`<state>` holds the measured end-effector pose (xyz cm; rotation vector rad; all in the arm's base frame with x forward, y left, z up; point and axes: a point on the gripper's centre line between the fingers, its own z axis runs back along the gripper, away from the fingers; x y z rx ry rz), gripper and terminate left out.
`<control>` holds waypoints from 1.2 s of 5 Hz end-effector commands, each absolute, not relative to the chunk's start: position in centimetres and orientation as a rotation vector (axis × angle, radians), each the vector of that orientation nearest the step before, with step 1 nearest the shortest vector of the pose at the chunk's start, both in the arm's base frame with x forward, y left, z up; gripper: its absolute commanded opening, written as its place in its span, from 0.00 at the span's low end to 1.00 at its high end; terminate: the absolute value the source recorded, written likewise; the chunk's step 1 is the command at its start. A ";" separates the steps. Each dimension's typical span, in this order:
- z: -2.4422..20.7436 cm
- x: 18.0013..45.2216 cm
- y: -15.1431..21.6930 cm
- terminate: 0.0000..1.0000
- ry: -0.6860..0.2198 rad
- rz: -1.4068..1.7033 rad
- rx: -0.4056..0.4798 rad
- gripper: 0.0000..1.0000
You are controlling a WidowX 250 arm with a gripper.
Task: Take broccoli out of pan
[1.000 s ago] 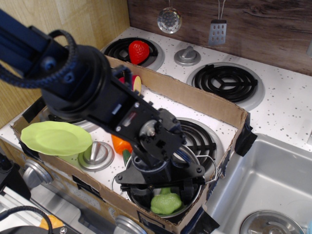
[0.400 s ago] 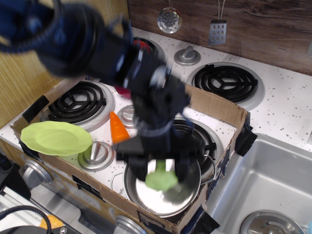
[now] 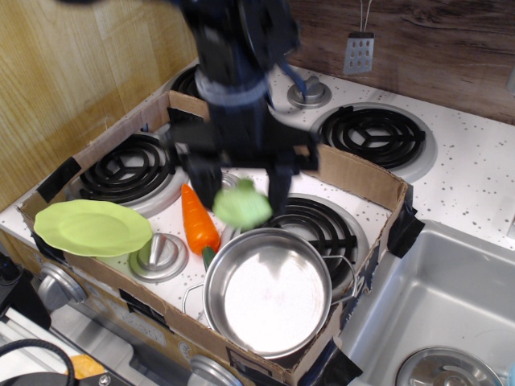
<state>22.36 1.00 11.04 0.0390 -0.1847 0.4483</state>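
The broccoli (image 3: 242, 206) hangs in the air, clamped between the two dark fingers of the end effector (image 3: 240, 193), one finger on each side of its lumpy green head. It is clear of the pan (image 3: 268, 291), above and just behind the pan's far-left rim, and it touches nothing but the fingers.

The pan sits at the front of a shallow cardboard tray (image 3: 366, 179), its shiny inside bare, with a thin wire handle (image 3: 348, 277) showing on the right side. Just left of the pan lies an orange toy carrot (image 3: 198, 219), its green tip toward the pan's rim. Further left, a lime-green plate (image 3: 92, 227) rests over the tray's front-left corner, beside a silver knob (image 3: 158, 256).

The arm (image 3: 237, 72) comes down from the top of the view, blurred, over the middle of the tray. The tray lies on a white speckled stove counter (image 3: 475, 181) with black coil burners (image 3: 372, 133). A steel sink (image 3: 447, 310) lies to the right. A grey spatula (image 3: 359, 50) hangs on the dark wood wall behind.
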 end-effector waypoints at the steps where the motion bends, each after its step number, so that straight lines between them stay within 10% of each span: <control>1: 12.6 27.5 6.8 0.00 -0.339 0.199 0.121 0.00; 6: 5.6 36.7 3.6 0.00 -0.394 0.057 -0.059 0.00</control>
